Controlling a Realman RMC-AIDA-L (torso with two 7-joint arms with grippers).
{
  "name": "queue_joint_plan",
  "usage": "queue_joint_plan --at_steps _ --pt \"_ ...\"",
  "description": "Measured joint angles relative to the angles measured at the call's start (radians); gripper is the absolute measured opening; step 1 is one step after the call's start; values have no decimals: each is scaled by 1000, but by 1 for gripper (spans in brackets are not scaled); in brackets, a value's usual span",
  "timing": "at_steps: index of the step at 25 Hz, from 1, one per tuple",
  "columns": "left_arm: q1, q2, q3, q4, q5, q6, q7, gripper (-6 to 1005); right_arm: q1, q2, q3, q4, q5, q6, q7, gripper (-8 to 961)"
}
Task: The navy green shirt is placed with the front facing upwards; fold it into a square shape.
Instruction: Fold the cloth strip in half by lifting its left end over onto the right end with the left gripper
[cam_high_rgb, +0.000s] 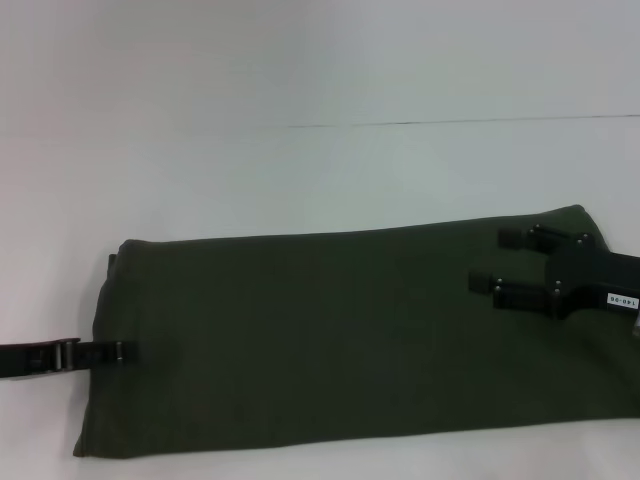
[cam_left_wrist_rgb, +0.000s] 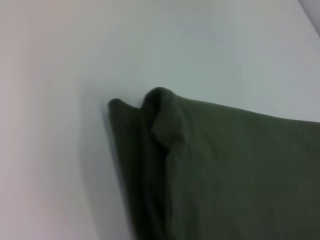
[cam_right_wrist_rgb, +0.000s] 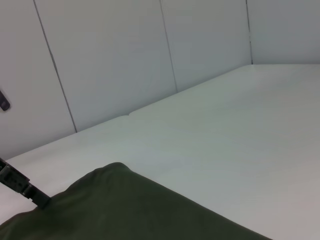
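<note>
The navy green shirt (cam_high_rgb: 340, 340) lies folded long on the desk (cam_high_rgb: 300, 170); right claw (cam_high_rgb: 505, 265) wide above it, left claw (cam_high_rgb: 118, 352) open at its edge.

Olive shirt (cam_right_wrist_rgb: 125, 210) on white table (cam_right_wrist_rgb: 225, 130), black end effector (cam_right_wrist_rgb: 20, 185) touching its edge.

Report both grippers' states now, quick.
Left gripper: at the navy green shirt's left edge; open.
Right gripper: open above the shirt's right end, holding nothing.
</note>
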Motion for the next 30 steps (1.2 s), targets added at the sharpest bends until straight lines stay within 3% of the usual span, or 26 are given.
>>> queue_joint_plan --at_steps 22,30 --pt "-9 -2 5 -17 44 -42 1 754 8 0 0 1 3 9 2 900" --pt "-39 -4 15 -53 42 -31 1 754 17 1 -10 1 11 13 1 899"
